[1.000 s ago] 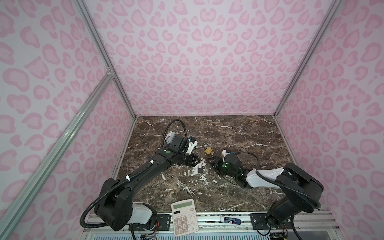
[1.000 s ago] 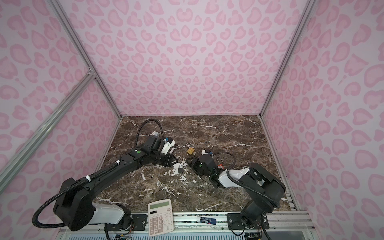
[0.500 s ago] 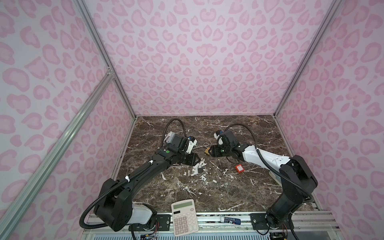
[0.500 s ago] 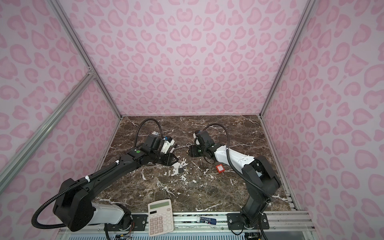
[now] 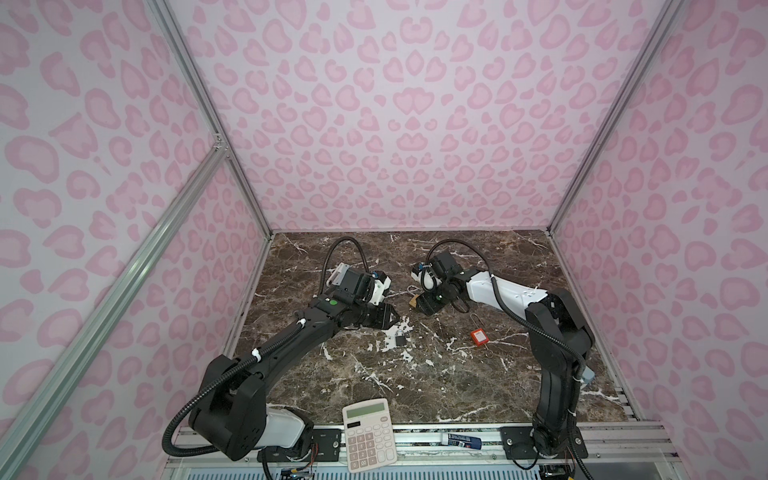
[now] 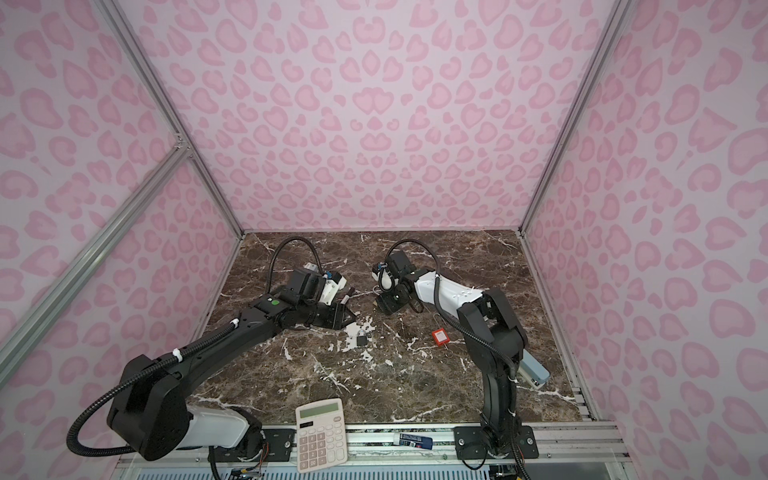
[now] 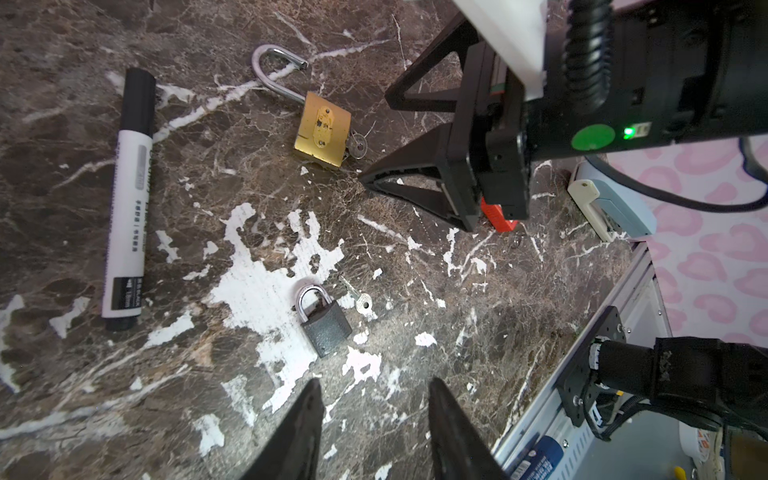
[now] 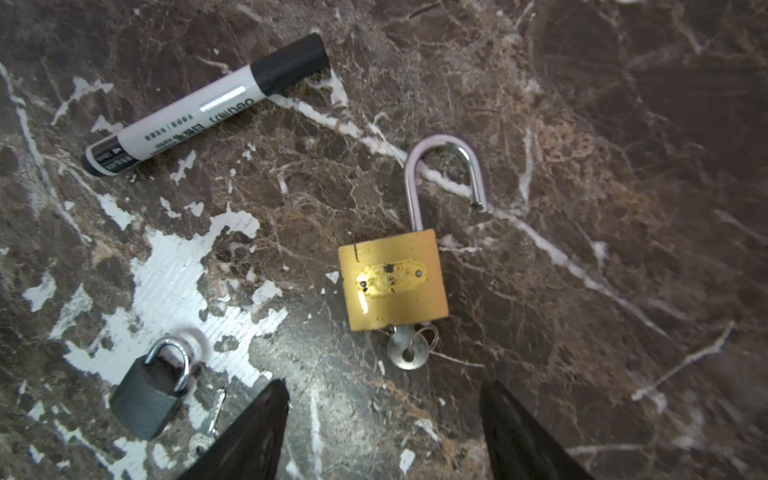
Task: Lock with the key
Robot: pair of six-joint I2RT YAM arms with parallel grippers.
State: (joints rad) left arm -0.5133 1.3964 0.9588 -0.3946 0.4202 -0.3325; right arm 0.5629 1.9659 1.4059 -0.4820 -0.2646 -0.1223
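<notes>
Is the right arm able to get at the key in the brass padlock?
Probably yes. The right end effector stands open just short of the key in the brass padlock, with nothing between; the marker and grey padlock lie aside.

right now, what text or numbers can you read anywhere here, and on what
"deli": marker barrel.
"BLACK": marker's end label; other print there too small.
Calculator keys, red padlock label, tube on the front rail: blurred, unreadable.
Brass padlock plate: worn, no text readable.
</notes>
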